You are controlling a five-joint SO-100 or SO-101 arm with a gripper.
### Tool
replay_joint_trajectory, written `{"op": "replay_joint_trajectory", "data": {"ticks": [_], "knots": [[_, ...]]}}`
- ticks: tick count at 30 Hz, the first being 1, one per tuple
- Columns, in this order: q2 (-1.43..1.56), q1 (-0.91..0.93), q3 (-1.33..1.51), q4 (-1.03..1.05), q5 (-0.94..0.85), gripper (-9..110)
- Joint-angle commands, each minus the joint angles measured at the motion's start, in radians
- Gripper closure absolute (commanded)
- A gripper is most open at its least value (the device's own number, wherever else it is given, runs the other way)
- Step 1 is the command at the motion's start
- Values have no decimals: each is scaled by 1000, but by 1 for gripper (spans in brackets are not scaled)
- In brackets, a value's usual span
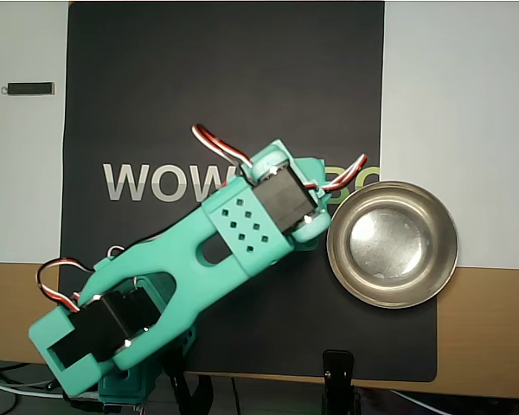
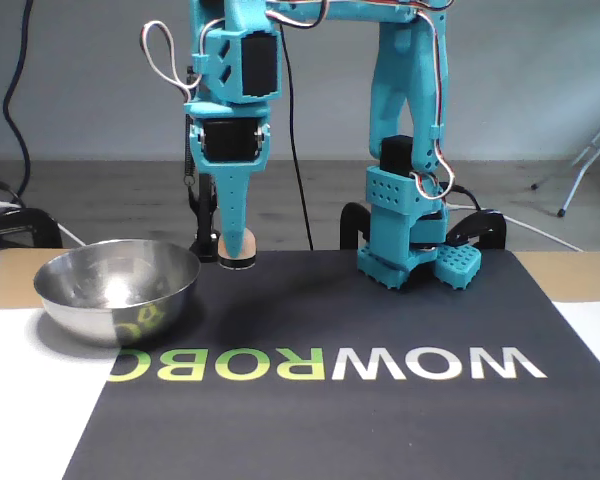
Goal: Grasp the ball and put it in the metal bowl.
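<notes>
Just short of the metal bowl (image 2: 117,289), the jaws pinch the ball (image 2: 240,243), so releasing now would likely drop it outside the rim.

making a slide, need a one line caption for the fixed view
Teal arm's gripper holds the ball above the black mat, just beside the metal bowl.

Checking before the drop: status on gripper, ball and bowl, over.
Gripper shut on ball, raised above mat. Just short of bowl rim. Nothing in the way.
</notes>
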Motion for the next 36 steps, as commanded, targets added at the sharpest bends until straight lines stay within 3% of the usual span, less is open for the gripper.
{"op": "replay_joint_trajectory", "data": {"ticks": [1,9,23,36], "knots": [[32,28,-23,-9,6,75],[-8,77,-77,-5,11,75],[-238,129,-339,-9,433,75],[-268,218,-374,-9,732,74]]}}
